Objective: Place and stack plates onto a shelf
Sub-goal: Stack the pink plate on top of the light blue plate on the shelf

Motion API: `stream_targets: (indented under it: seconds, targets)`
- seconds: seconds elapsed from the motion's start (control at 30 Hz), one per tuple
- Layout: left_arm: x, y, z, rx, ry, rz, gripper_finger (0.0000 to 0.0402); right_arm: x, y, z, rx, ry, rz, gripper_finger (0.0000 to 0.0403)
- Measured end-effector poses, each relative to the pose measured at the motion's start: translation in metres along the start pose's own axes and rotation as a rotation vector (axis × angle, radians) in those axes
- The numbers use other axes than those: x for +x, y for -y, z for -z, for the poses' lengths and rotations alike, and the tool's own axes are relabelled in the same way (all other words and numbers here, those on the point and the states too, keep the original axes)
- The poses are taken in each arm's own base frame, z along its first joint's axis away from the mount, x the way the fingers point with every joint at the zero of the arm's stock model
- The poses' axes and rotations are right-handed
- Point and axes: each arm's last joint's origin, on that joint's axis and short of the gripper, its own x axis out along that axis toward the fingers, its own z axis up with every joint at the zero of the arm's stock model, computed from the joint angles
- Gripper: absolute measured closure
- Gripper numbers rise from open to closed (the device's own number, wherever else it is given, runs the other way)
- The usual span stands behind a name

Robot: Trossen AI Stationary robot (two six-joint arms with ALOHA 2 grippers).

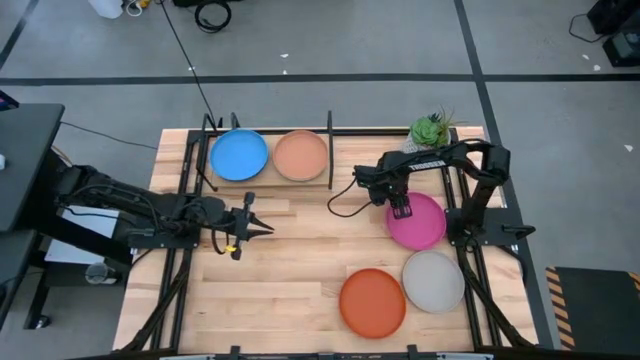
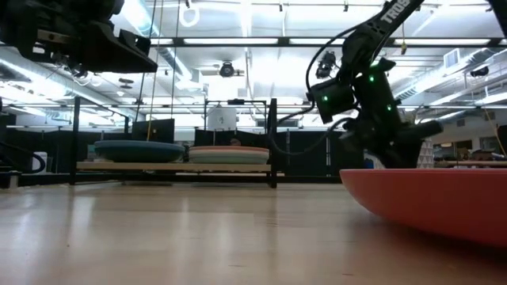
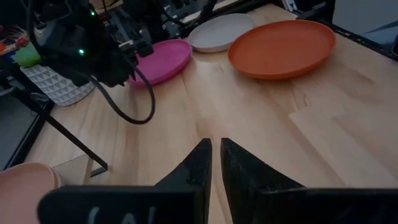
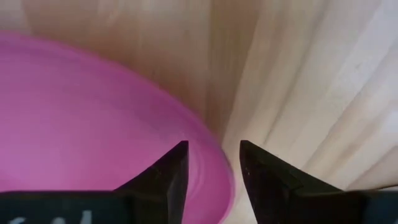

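On a pale wooden table [image 1: 300,270], set on a grey floor crossed by dark lines, the work is laid out; beyond it, in the low view, a room with strip lights on the ceiling is seen. At the far edge the shelf [image 1: 330,150] is placed, with a bright blue plate [image 1: 240,155] in one bay and a peach plate [image 1: 300,155] in the other. A magenta plate [image 1: 417,222] is lain near the right side, with a grey plate [image 1: 433,281] and an orange plate [image 1: 372,302] closer to the near edge. The right gripper [image 4: 210,163] is held low over the magenta plate's rim, its fingers parted with the rim between them but not clamped. The left gripper [image 3: 216,155] is held above bare wood left of centre, well apart from every plate, its fingers almost together and holding nothing. A potted plant [image 1: 430,130] is stood by the right arm. Partial white lettering, "TROS", is read on the right arm in the low view.
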Motion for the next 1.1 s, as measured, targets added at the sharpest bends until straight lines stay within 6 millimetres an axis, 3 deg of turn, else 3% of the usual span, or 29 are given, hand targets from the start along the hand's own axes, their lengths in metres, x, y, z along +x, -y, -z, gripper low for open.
stream_targets:
  seconds: [0.2, 0.47, 0.6, 0.73, 0.93, 1.1]
  targets:
    - [0.0, 0.0, 0.001, 0.005, -0.013, 0.004, 0.0361, 0.002, 0.0, 0.0, -0.002, -0.013, -0.005, 0.0285]
    - [0.0, 0.0, 0.0, -0.015, 0.0, 0.0, 0.0361, 0.002, 0.003, 0.001, -0.024, -0.005, -0.009, 0.0381]
    - [0.0, -0.003, -0.006, -0.014, 0.056, -0.048, 0.0361, 0.0, 0.01, 0.005, -0.004, 0.006, -0.028, 0.0387]
    - [0.0, -0.005, -0.007, 0.059, 0.046, -0.112, 0.0347, -0.018, 0.022, 0.007, 0.075, 0.082, -0.064, 0.0382]
    - [0.008, -0.003, -0.004, 0.211, -0.002, -0.168, 0.029, -0.059, 0.038, 0.012, 0.144, 0.267, -0.184, 0.0387]
    - [0.024, 0.006, 0.001, 0.536, -0.043, -0.127, 0.0242, -0.087, 0.049, 0.014, 0.233, 0.371, -0.273, 0.0385]
